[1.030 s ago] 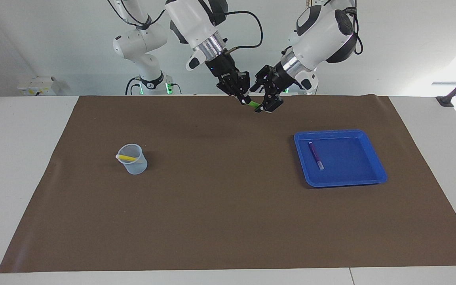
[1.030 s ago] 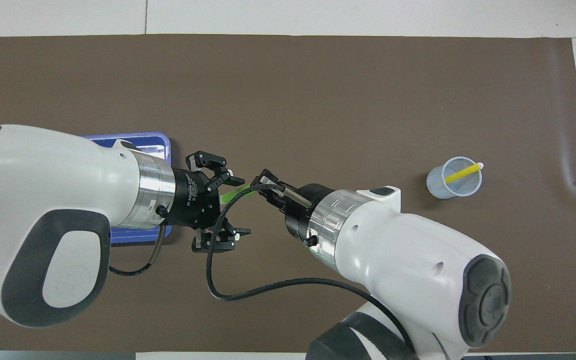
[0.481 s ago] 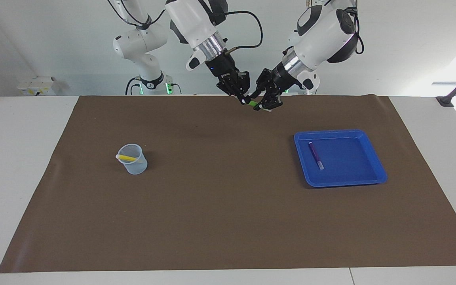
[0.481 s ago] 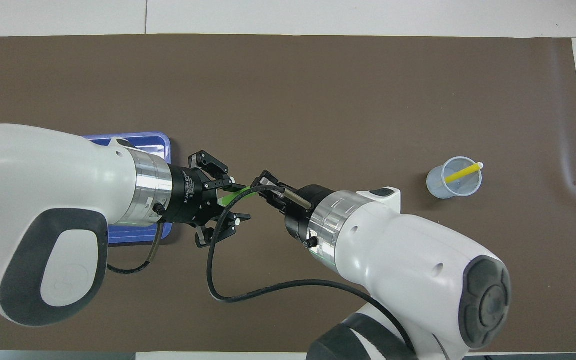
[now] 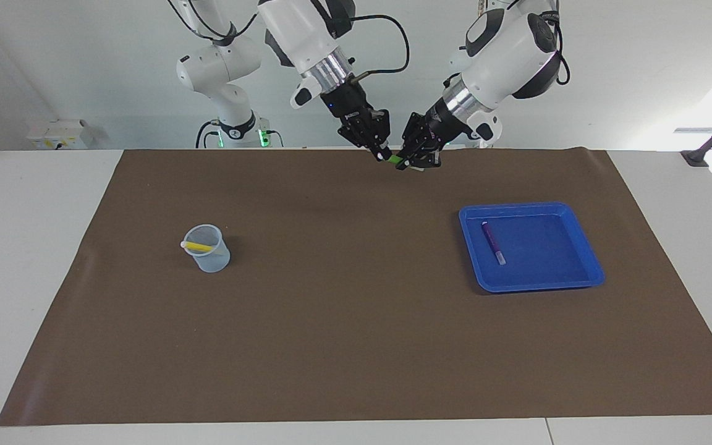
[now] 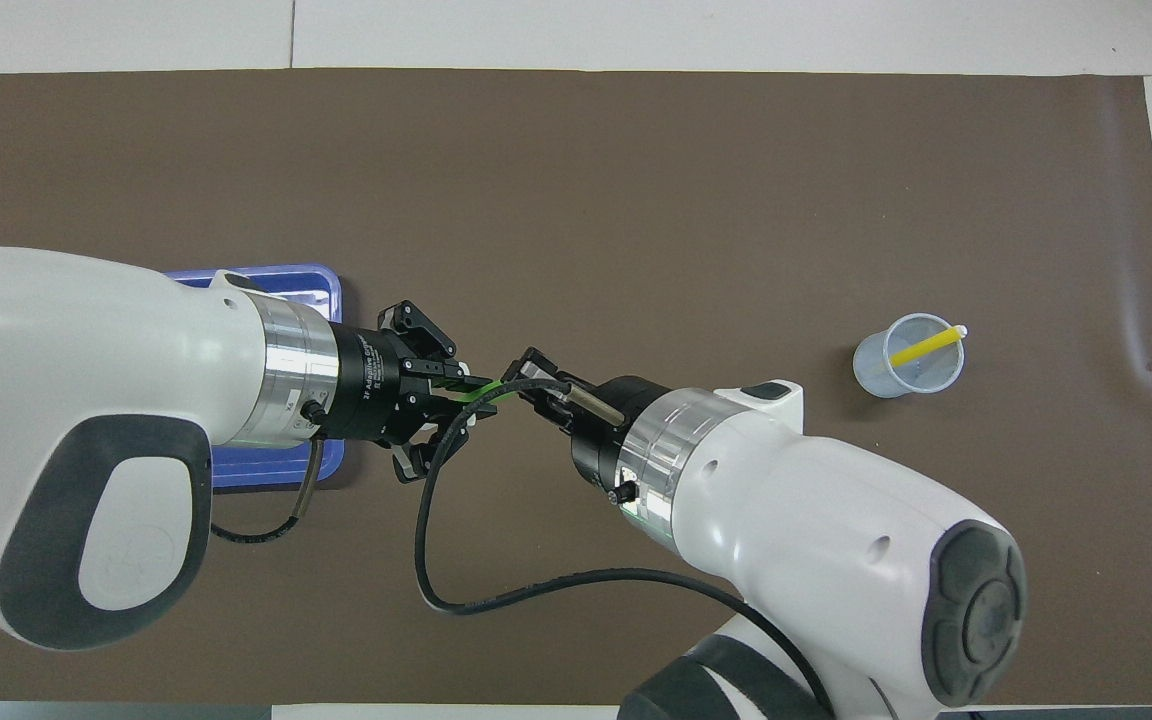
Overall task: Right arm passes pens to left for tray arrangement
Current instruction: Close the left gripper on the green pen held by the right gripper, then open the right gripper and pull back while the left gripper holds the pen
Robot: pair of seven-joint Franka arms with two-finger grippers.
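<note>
A green pen point(image 5: 397, 161) point(image 6: 482, 391) hangs in the air over the middle of the mat, held at both ends. My right gripper point(image 5: 385, 155) point(image 6: 520, 384) is shut on one end. My left gripper point(image 5: 406, 164) point(image 6: 460, 396) is shut on the other end. The blue tray point(image 5: 532, 207) point(image 6: 328, 286) lies toward the left arm's end, and a purple pen point(image 5: 492, 242) rests in it. A yellow pen point(image 5: 198, 247) point(image 6: 922, 347) leans in a translucent cup point(image 5: 212, 261) point(image 6: 884, 376) toward the right arm's end. In the overhead view the left arm hides most of the tray.
A brown mat point(image 5: 343, 309) covers the table's middle. The right wrist's black cable point(image 6: 436, 570) loops above both grippers. A slimmer white arm point(image 5: 220, 74) stands at the robots' end, by the wall.
My left gripper's fingers have closed from wide open onto the green pen. The right gripper kept its hold and barely moved.
</note>
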